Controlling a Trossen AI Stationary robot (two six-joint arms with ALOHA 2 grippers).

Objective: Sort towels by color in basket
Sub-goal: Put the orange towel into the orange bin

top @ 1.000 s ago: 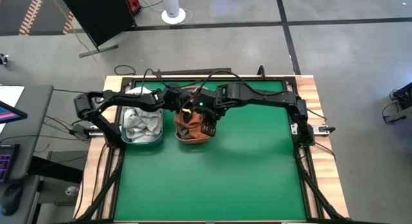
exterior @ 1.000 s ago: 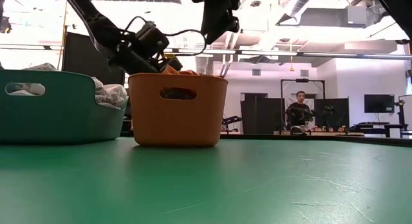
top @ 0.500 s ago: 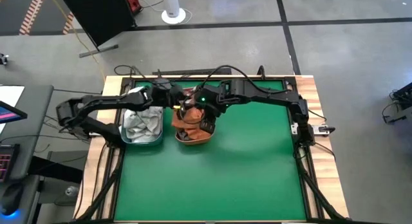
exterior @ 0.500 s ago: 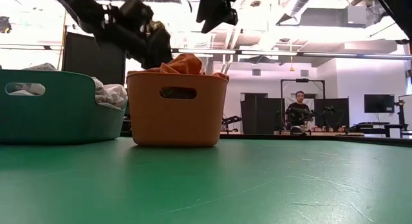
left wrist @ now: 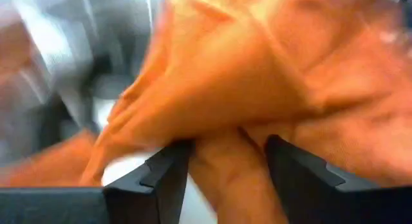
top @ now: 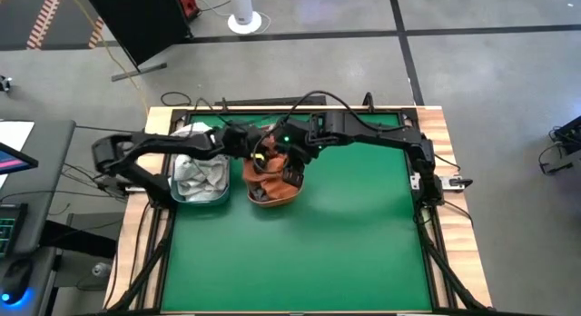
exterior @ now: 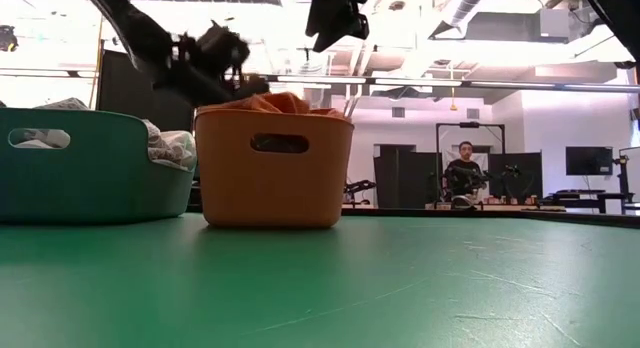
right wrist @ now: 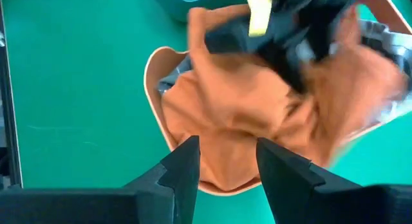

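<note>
Rust-orange cloth, soft and deeply creased, bunches between the parted fingers of the left gripper, which presses into a fold of the orange towel inside the orange basket. To finish well, I judge it should push the fold below the rim before moving away. Above it the right gripper hovers part-open and empty; pale crumpled towels fill the rigid teal basket alongside.
</note>
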